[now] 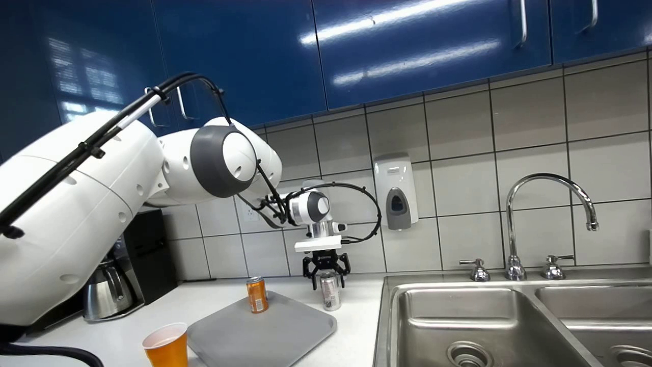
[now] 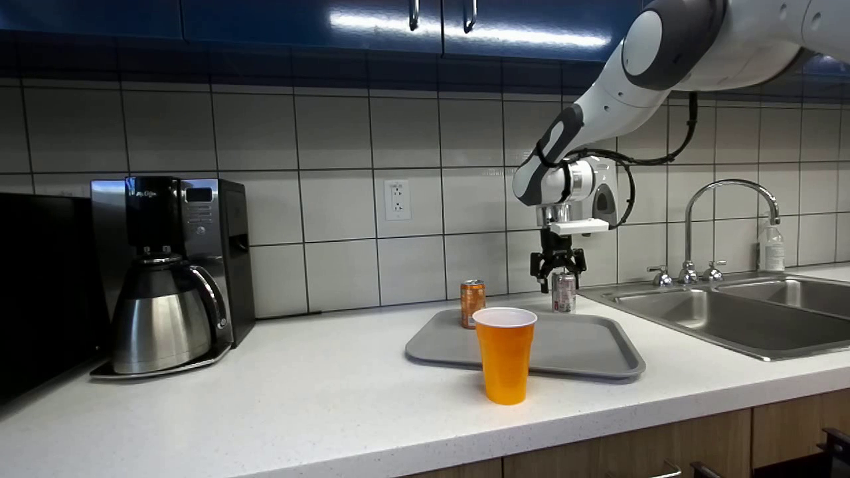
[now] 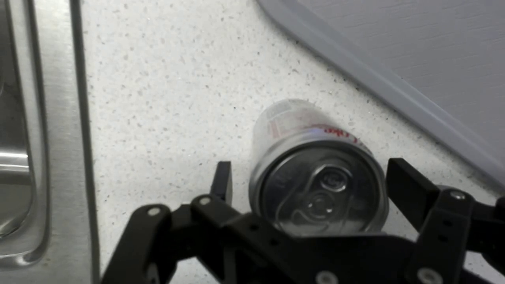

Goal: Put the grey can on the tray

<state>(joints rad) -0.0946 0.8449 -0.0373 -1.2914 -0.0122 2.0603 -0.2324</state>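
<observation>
The grey can (image 1: 331,296) stands upright on the white counter, between the tray and the sink. It also shows in an exterior view (image 2: 564,296) and, from above, in the wrist view (image 3: 319,189). The flat grey tray (image 1: 285,339) lies just beside the can; it shows too in an exterior view (image 2: 584,340) and at the upper right of the wrist view (image 3: 418,59). My gripper (image 1: 328,283) points down over the can, open, with one finger on each side of the can's top. In the wrist view (image 3: 311,177) a gap shows at the left finger; the right finger is very close to the can.
A small orange can (image 1: 257,295) stands on the tray's back part. An orange cup (image 2: 506,358) stands at the tray's front edge. The steel sink (image 1: 385,326) with its faucet (image 1: 513,229) is beside the can. A coffee maker (image 2: 169,299) stands farther along the counter.
</observation>
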